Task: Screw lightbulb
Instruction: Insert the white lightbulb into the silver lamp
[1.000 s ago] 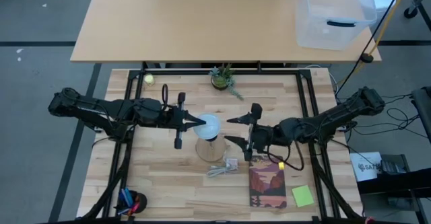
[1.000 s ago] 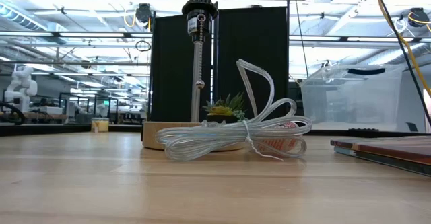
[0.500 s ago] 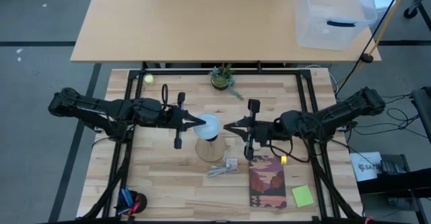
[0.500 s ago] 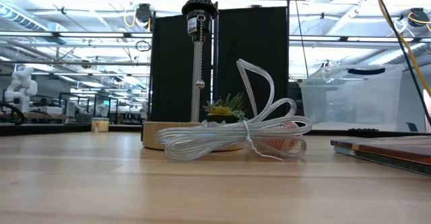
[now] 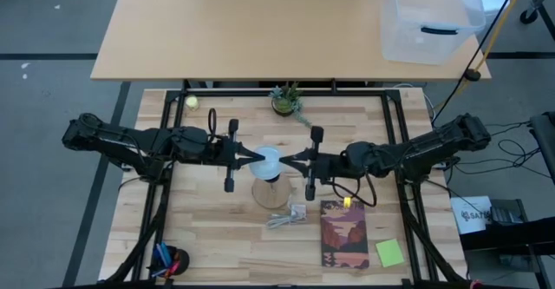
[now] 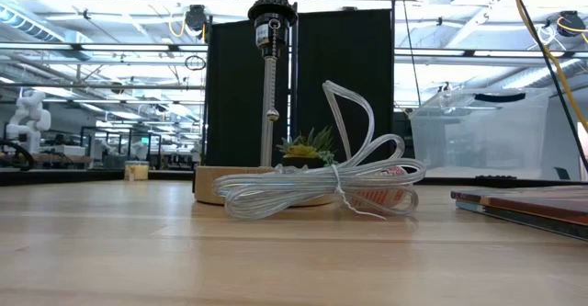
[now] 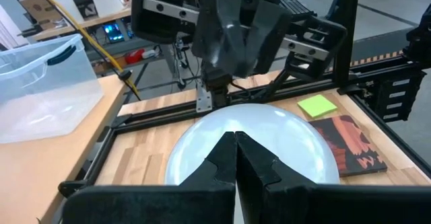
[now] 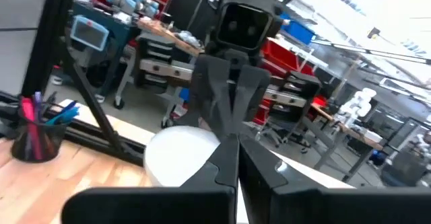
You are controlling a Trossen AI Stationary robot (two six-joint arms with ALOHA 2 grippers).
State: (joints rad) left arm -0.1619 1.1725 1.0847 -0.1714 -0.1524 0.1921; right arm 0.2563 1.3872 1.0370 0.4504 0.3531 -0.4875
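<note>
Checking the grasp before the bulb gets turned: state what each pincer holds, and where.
Neither holds anything. Left pincer and right pincer are both shut, tips at opposite sides of the lightbulb globe; actual contact cannot be told.

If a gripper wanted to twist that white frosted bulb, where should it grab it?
Probably around the widest part of the round white frosted lightbulb, fingers closing level from either side. It stands upright on the black lamp socket, so only the smooth globe is exposed, and a level grip leaves it free to turn.

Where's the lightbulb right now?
High view: table centre, the lightbulb sits above the wooden lamp base, between the shut left gripper and shut right gripper.
</note>
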